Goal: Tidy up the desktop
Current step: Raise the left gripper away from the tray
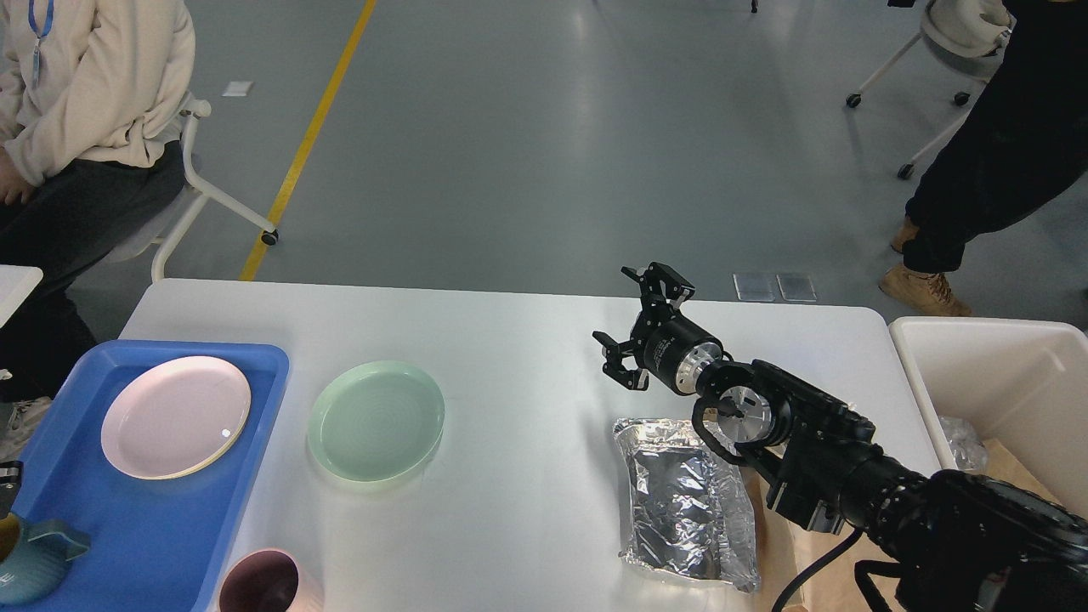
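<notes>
The right arm [850, 476] reaches in from the lower right, stretched up and leftward, its silver wrist joint [741, 412] facing the viewer. The right gripper [639, 327] is at the far end, jaws spread wide, holding nothing. The left arm is mostly out of view.
</notes>
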Controlling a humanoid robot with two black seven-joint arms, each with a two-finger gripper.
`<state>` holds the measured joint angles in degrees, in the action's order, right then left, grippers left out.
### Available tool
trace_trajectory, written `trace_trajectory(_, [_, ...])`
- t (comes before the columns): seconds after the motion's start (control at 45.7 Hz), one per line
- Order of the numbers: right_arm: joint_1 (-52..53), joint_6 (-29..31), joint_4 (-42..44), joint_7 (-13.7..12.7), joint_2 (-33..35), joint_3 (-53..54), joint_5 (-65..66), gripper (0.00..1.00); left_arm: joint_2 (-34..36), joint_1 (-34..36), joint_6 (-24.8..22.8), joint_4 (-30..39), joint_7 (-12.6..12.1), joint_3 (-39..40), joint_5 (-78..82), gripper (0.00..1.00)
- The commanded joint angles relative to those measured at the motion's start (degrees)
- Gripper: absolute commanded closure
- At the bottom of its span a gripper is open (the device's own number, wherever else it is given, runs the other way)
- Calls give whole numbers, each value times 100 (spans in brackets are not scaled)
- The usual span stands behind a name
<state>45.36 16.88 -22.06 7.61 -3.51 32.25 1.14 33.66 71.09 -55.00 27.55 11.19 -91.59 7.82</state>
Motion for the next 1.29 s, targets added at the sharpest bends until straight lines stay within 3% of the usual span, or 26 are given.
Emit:
trace_trajectory(0.0, [-1,0,0,4,0,1,0,0,0,10,0,22,6,-34,0,51])
trace_trajectory(0.109, [-1,0,0,-5,0,1,0,0,18,45,0,31,6,-34,-9,42])
trace_trajectory(0.306, [-1,0,0,4,0,1,0,0,114,642,0,435,23,-43,-18,9])
trace_trajectory(0.591, [-1,0,0,4,0,1,0,0,202,2522,0,1657,15,-614,-18,6])
trace_trajectory(0.854, [-1,0,0,-5,0,1,0,0,18,4430,0,2536,6,-650,-18,4])
trace_trajectory(1.073, [-1,0,0,-5,0,0,0,0,-807,5090,0,2870,6,-386,-27,4])
trace_trajectory(1.27, [-1,0,0,4,0,1,0,0,-1528,5679,0,3564,6,378,-27,4])
